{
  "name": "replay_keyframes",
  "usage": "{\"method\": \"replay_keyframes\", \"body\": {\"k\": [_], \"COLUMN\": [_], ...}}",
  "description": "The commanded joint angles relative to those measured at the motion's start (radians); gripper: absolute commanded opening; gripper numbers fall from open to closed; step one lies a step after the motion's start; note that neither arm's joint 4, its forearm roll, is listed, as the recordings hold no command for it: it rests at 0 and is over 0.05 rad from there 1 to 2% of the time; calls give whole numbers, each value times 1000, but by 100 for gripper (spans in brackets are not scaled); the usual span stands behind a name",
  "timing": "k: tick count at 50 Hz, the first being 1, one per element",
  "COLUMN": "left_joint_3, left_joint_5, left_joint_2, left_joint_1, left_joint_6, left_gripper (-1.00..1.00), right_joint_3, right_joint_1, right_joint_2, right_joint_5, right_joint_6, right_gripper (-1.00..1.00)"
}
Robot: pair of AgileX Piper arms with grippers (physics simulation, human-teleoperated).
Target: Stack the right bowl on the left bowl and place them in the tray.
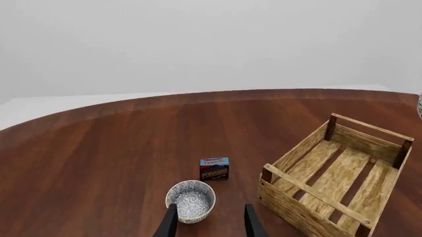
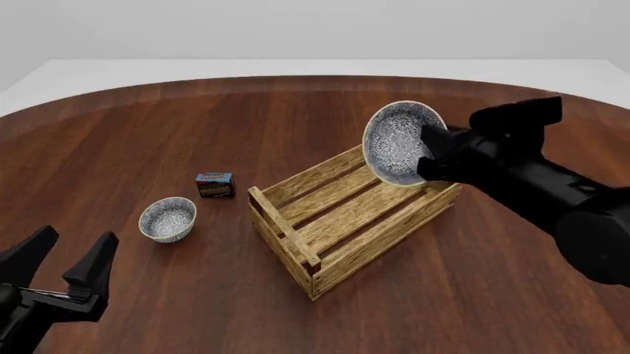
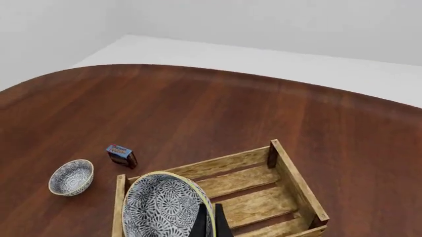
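- Carrying: right bowl [image 2: 400, 143], pinched at its rim by right gripper [image 2: 426, 156], tilted above the tray [image 2: 347, 218].
- Left bowl [image 2: 167, 219]: on tabletop [image 2: 295, 118] beside tray; likely rigid, slippery, rim-grasped.
- Left gripper [image 2: 67, 262]: wide, empty.

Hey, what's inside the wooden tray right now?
Nothing rests in the tray: only bare slats show. The right gripper holds a bowl above it, hiding its far corner.

The right arm reaches forward and up, its right gripper [image 2: 429, 156] raised high with fingers pinched close together (clamped on a bowl rim). The left gripper [image 2: 67, 258] sits low near the table's edge, fingers spread apart.
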Motion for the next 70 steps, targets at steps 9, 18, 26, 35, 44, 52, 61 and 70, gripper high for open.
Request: {"method": "replay_keyframes", "body": {"k": [9,18,26,35,44,52,61,70], "left_joint_3": [0,0,-38,-130,-213,-307,-429,-545], "left_joint_5": [0,0,-20,-66,-68,-51,-33,10], "left_joint_2": [0,0,73,252,372,476,631,743], "left_joint_1": [0,0,-44,-116,-187,-253,-360,-443], "left_joint_6": [0,0,-3,26,118,139,137,145], "left_gripper": [100,100,100,100,100,100,100,100], "right_joint_3": [-4,-4,4,6,6,7,7,7], "right_joint_1": [0,0,10,20,23,26,27,29], "right_joint_2": [-3,-3,-10,-4,1,-2,-1,-6], "right_joint_5": [-4,-4,-7,-7,-8,-6,-5,-3], "right_joint_6": [-8,-8,-10,-13,-15,-17,-17,-15], "right_gripper": [-100,-100,-100,-100,-100,-100,-100,-100]}}
